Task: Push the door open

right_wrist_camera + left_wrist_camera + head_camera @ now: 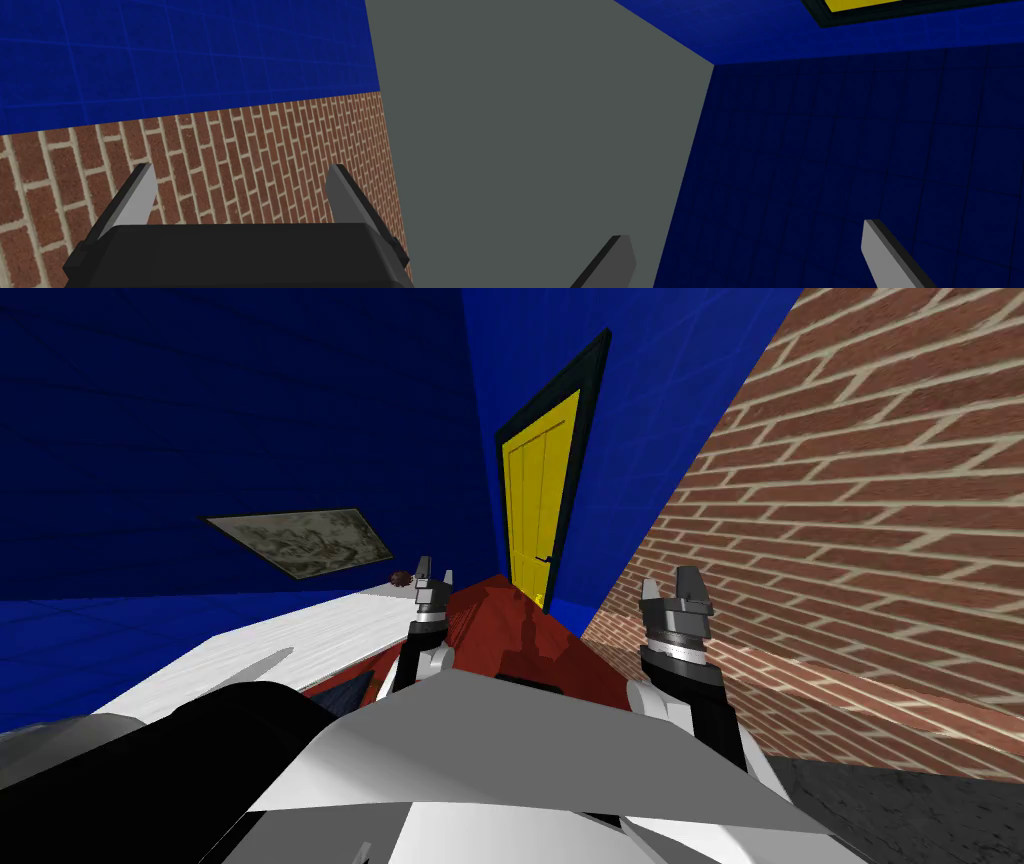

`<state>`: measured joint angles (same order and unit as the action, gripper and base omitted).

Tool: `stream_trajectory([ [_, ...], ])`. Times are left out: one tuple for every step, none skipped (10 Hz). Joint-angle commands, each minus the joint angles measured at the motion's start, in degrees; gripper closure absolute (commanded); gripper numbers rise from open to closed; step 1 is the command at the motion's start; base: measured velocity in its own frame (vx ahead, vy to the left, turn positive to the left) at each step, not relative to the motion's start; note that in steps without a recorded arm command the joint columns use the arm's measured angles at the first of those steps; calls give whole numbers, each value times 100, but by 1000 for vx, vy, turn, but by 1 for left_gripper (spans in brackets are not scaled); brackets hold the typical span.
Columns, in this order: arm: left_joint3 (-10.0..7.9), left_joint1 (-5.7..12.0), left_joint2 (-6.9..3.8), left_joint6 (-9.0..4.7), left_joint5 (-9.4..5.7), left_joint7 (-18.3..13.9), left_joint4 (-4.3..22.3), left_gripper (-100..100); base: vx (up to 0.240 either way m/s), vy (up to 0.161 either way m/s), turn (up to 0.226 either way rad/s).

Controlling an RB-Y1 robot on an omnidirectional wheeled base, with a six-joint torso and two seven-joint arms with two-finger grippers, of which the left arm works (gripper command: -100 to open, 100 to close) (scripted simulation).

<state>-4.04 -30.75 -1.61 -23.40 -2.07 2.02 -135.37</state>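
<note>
Nearest to us, our two grippers are raised ahead of the torso. The left gripper (435,572) is over the near edge of a red floor strip (510,633), and the right gripper (670,584) is close beside the brick wall (850,538). Neither holds anything, and each wrist view shows its jaws spread wide with only wall between the blades. The brick wall takes up our whole right side and runs forward to the far corner. A blue wall (200,418) covers the left side and wraps round behind the doorway. Below it, on our left, a white flat surface (300,638) runs forward alongside the red strip. The strip narrows toward the door (540,498), which is yellow and panelled and set in a dark frame (580,448). The door sits at the far end of the passage between the blue and brick walls, well ahead of both grippers and touched by neither. We read it as lying flush in its frame, with a small dark handle (548,559) on the edge toward the brick wall. A framed picture (300,540) in grey-brown tones hangs on the blue wall to the left. A small brown round thing (401,579), too small to identify, sits at the far end of the white surface, just beside the left gripper.
</note>
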Motion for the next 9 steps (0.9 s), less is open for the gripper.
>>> stream_trajectory([
  [38, 82, -36, -45, -5, -12, 195, -100, 85, -87, 120],
  [38, 82, -36, -45, -5, -12, 195, -100, -43, -70, -197],
  [67, 143, -59, -80, -10, -21, 343, -100, 36, 38, -95],
  [81, 174, -71, -97, -12, -26, 418, -100, 119, 90, -36],
  [112, 241, -95, -134, -16, -36, 576, -100, 159, 107, -51],
  [132, 285, -109, -159, -19, -42, 683, -100, 134, 71, -61],
  [153, 330, -122, -183, -22, -49, 789, -100, 100, 15, -52],
  [174, 374, -136, -208, -25, -56, 896, -100, 79, -16, -57],
  [194, 419, -150, -233, -28, -62, 1002, -100, 66, -21, -54],
])
